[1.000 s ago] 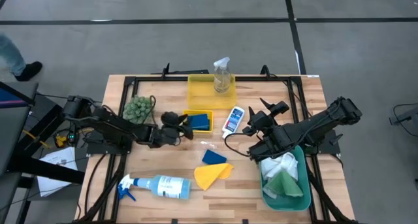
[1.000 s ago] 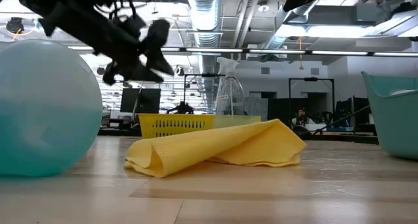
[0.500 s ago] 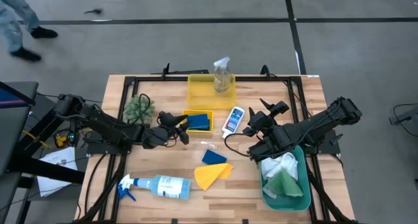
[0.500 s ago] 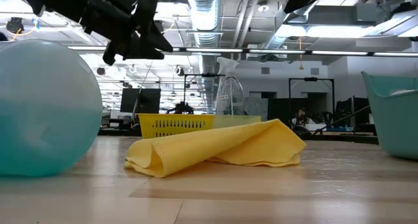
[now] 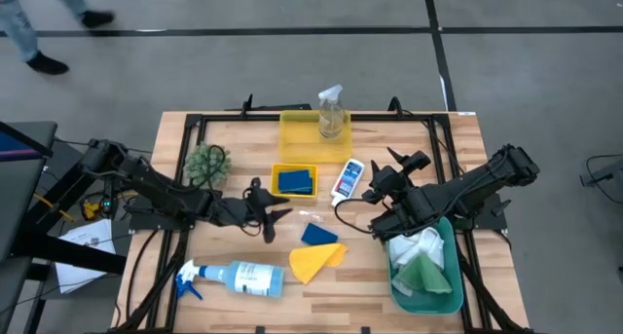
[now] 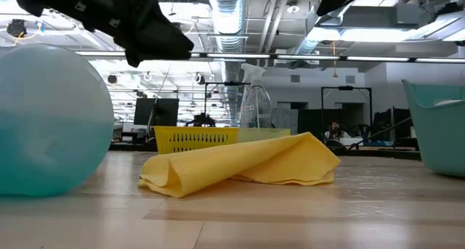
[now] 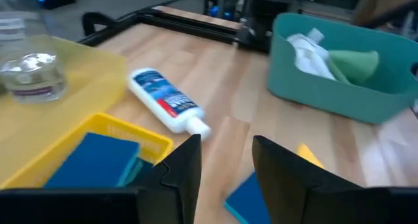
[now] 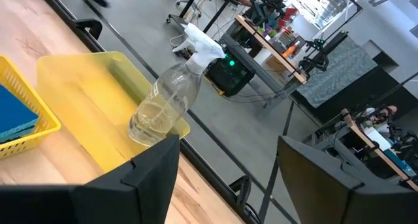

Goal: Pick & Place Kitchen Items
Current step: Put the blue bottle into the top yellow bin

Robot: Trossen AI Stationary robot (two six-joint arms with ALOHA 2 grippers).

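Left gripper (image 5: 270,220) — fingers apart, empty — had drawn back from the small yellow tray (image 5: 294,180) toward the near side, beside the loose blue sponge (image 5: 318,234). Right gripper (image 5: 382,185), spread and empty, had not moved. Counts: two spray bottles (image 5: 332,113) — three cloths (image 5: 316,261), two in the teal bin (image 5: 394,283) — one small bottle (image 5: 348,179).

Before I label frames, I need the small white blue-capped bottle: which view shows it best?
The left wrist view: the bottle lies close, label readable. The high view shows it whole but tiny. The low and right wrist views miss it.
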